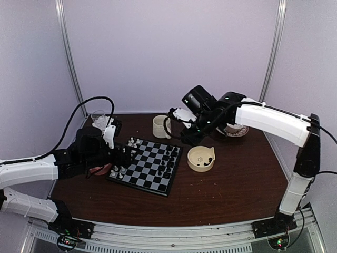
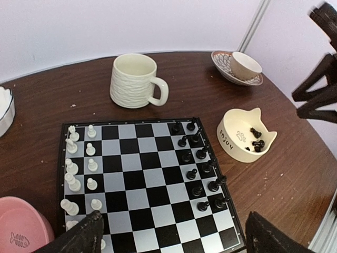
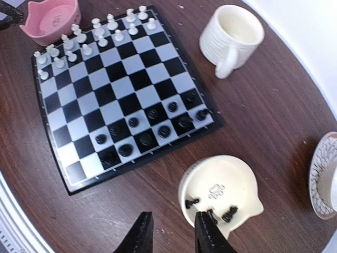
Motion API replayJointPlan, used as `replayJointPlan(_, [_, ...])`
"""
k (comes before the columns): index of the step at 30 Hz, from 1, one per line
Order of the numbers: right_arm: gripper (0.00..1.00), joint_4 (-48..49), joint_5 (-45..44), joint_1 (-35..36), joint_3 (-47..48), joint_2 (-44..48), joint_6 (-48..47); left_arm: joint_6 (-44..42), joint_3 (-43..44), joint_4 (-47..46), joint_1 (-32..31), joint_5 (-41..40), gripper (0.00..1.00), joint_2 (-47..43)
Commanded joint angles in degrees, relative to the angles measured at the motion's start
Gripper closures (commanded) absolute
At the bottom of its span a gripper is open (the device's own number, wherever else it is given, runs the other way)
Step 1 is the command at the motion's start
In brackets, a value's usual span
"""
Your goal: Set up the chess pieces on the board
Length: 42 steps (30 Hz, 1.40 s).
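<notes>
Chess pieces (image 2: 92, 165) are nearly all on the board (image 2: 150, 182), folks! The left jaws are spread wide and hold nothing, poised over the board's near edge. Ahead of their left finger (image 2: 81, 237) the white pieces (image 2: 73, 183) stand in two rows. Ahead and just inside the right finger, the black pieces (image 2: 201, 154) stand in two rows of their own. Bare squares lie between the jaws.

Over to the right jaws: parted a little, nothing between them, hovering above the near rim of a cream cat-eared bowl (image 3: 237, 179). A few more black pieces lie in that bowl, close by the right-hand fingertip. The board sits farther ahead and to the left of these jaws, on the brown surface (image 3: 263, 105).

Any writing? The cream bowl's side reads "Enjoy", and there's a paw print on its floor. A pink bowl (image 2: 21, 232), just left of the left jaws, carries a small fish outline. Well ahead of the left jaws, beyond the board, stands a ribbed cream mug (image 2: 134, 79).
</notes>
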<state>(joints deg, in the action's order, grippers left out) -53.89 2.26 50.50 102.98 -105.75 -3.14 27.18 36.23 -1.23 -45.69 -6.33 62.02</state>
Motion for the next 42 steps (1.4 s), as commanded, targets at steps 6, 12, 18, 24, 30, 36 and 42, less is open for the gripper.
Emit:
replayJointPlan(6, [0.58,34.6,-18.4,-0.7,-33.9,20.6,4.9,3.1,-5.0,-7.9,0.5,-4.0,0.02,-5.4])
replayJointPlan(12, [0.47,42.8,-26.6,-4.1,-42.2,19.8,8.6,5.2,-7.1,-10.8,0.8,-4.3,0.02,-5.4])
replayJointPlan(18, [0.55,36.6,-32.2,-5.2,-38.5,15.6,17.4,5.3,-8.0,-10.2,0.8,-8.1,0.02,-7.7])
replayJointPlan(24, [0.58,37.8,-31.8,-5.2,-38.8,14.7,15.7,3.6,-8.0,-9.4,0.8,-8.6,0.03,-8.0])
replayJointPlan(30, [0.56,37.7,-27.8,-5.3,-38.7,14.9,14.6,3.0,-6.8,-9.0,0.8,-7.0,0.03,-6.1])
replayJointPlan(36, [0.54,28.9,-19.2,-5.9,-34.6,12.5,17.7,2.2,-5.4,-8.3,0.8,-4.9,0.03,-4.5])
replayJointPlan(42, [0.60,21.1,-11.6,-6.3,-32.5,9.1,17.5,0.9,-4.4,-7.7,0.8,-3.4,0.03,-4.4])
